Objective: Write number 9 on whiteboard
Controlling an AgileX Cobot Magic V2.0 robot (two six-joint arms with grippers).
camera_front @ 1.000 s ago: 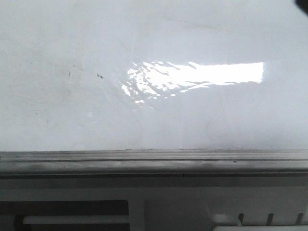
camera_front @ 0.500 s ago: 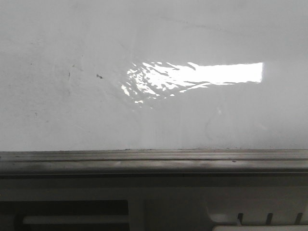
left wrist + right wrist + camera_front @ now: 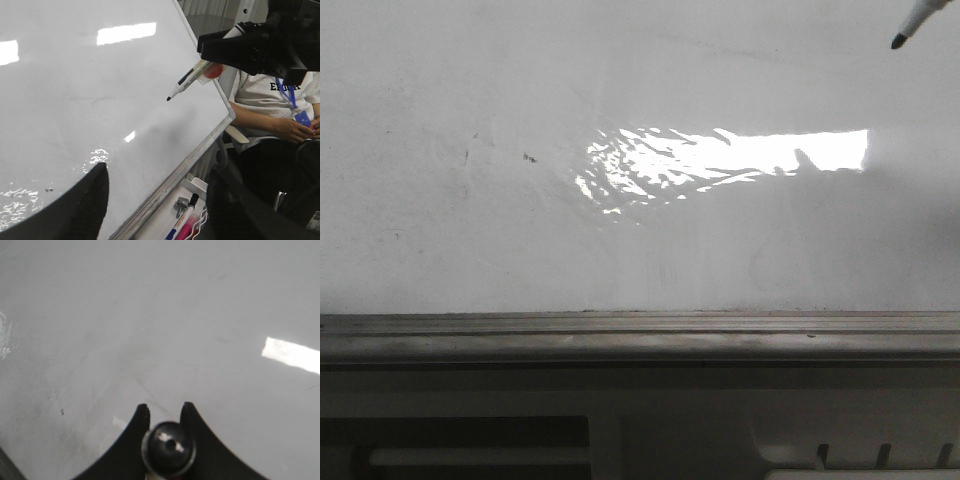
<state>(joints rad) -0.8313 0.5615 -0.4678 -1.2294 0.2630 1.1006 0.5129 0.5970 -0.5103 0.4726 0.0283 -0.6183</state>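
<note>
- Your whiteboard [image 3: 640,230] ahead of the right end effector [image 3: 165,412] is glossy white, smudged, unmarked.
- Right end effector clamps a marker [image 3: 192,81]; left end effector [image 3: 155,200] gapes empty.

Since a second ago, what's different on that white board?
A marker has come into the front view at the top right corner, black tip pointing down at the whiteboard but not yet touching it. The right gripper holds it. A small shadow now cuts into the glare. No 9 is drawn, and the specks and edge rail look unchanged.
</note>
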